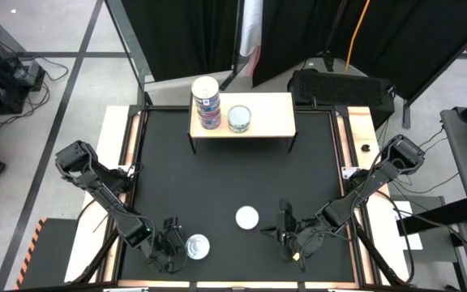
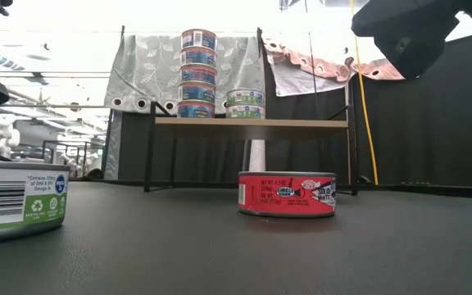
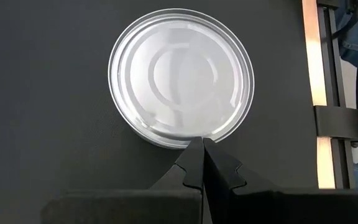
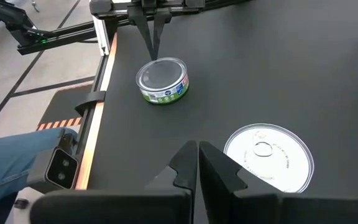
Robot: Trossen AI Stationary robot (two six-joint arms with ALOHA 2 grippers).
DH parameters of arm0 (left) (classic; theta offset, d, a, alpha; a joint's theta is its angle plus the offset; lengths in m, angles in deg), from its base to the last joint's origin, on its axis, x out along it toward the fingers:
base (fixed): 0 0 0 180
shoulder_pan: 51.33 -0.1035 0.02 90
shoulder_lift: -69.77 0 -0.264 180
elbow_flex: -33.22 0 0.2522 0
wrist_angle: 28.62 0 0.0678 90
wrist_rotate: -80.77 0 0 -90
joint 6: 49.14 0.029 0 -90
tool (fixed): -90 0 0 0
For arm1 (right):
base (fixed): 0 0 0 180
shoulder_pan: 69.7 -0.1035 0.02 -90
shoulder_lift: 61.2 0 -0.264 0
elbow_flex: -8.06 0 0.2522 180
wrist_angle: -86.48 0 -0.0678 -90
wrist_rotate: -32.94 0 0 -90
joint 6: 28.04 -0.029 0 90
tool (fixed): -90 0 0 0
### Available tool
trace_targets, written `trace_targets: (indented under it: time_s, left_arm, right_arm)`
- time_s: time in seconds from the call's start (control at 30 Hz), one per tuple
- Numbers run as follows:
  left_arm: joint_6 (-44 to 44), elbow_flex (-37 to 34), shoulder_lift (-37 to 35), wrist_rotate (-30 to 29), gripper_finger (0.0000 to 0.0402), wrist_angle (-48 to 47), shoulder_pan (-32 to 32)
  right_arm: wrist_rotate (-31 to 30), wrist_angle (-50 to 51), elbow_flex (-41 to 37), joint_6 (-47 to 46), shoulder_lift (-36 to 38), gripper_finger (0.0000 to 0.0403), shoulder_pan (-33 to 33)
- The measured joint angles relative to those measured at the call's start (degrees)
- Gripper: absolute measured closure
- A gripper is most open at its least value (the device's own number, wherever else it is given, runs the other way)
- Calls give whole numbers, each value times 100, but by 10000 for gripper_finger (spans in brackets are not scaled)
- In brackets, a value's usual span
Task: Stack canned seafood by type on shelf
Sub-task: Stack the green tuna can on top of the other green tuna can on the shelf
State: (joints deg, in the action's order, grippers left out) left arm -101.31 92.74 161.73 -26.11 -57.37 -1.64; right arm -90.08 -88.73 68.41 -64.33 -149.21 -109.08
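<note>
Black-topped table (image 1: pixel 233 182) with wood trim, dark curtains (image 1: pixel 185 36) behind it, an orange cable (image 1: pixel 355 32), somebody's jeans-clad leg (image 4: pixel 8 162) alongside.

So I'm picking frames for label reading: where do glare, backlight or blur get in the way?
Low view: bright backlight above the shelf; red tin sharp, green-white tin at the edge, near and soft. Left wrist view: the tin's lid reflects white, washing out its rings. Right wrist view: mild sheen on the red tin's lid, the green-white tin's label too small to read. High view: lids show as white spots.
</note>
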Motion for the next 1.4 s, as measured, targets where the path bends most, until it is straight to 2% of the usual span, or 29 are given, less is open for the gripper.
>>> trace_targets:
  time_s: [0.83, 0.97, 1.2, 1.4]
  left_arm:
    - [-191, -24, 13, 137, 399, -331, 36]
    - [-342, -87, 100, 130, 399, -700, 15]
    - [-459, -118, 161, 217, 399, -544, 70]
    - [-607, -3, -135, 400, 399, -1008, 145]
  right_arm:
    - [33, 0, 0, -14, 0, 392, -11]
    - [32, 4, 0, -40, 0, 392, -11]
    - [31, 14, 2, -60, 2, 392, -80]
    - [31, -8, 2, -64, 4, 392, -90]
